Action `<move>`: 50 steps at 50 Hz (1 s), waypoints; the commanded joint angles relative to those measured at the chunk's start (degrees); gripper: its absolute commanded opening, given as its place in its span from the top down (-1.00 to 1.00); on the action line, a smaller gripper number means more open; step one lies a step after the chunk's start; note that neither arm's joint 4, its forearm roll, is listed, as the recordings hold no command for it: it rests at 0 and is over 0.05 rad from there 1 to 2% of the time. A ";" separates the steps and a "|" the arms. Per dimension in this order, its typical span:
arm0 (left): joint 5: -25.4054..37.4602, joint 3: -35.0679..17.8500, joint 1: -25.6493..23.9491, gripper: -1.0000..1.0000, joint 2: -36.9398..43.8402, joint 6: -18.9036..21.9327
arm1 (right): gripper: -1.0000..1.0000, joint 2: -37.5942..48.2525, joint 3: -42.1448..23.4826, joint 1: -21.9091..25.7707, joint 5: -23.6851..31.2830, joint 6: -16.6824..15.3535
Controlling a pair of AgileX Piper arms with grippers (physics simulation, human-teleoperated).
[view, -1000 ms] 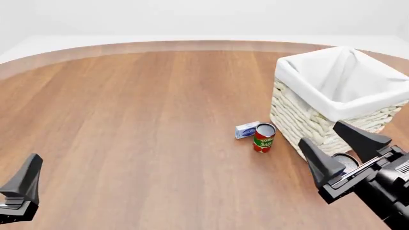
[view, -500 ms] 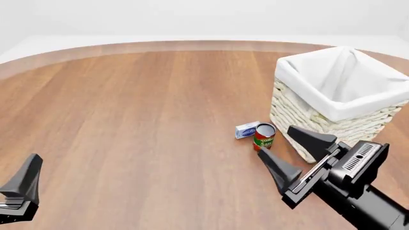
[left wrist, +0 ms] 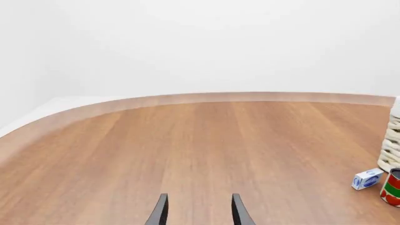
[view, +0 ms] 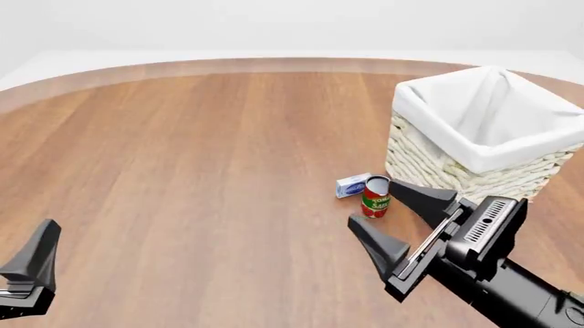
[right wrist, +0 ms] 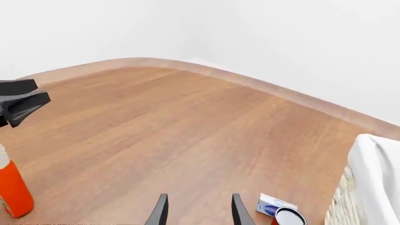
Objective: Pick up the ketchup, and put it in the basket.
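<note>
The ketchup (right wrist: 12, 191), an orange-red bottle, shows only at the edge of the right wrist view; it stands upright on the wood, far from my fingers. It is out of the front view. The basket (view: 429, 113), cream wicker with a white liner, stands at the right of the table. My right gripper (view: 371, 202) hangs open in front of the basket's near corner with nothing between its fingers (right wrist: 161, 212). Low at the near left, my left gripper (view: 38, 247) is open and empty, its fingers (left wrist: 161, 212) well apart.
A small red sauce can (view: 376, 193) and a blue-and-white box (view: 351, 185) sit just left of the basket, close under my right gripper. The wooden table's curved far edge (view: 273, 65) runs along the back. My left gripper (right wrist: 22, 101) also crosses the right wrist view.
My right arm has swung left from the basket's front toward the red can, its gripper still open. The left arm has not moved.
</note>
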 commanded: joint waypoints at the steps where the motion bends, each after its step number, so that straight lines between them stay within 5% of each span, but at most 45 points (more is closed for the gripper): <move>1: 0.00 0.00 0.00 -1.00 0.00 0.00 | -1.00 0.44 -0.58 1.44 0.47 -0.34; 50: 0.00 0.00 0.00 -1.00 0.00 0.00 | -1.00 8.06 -2.17 7.85 -5.18 0.88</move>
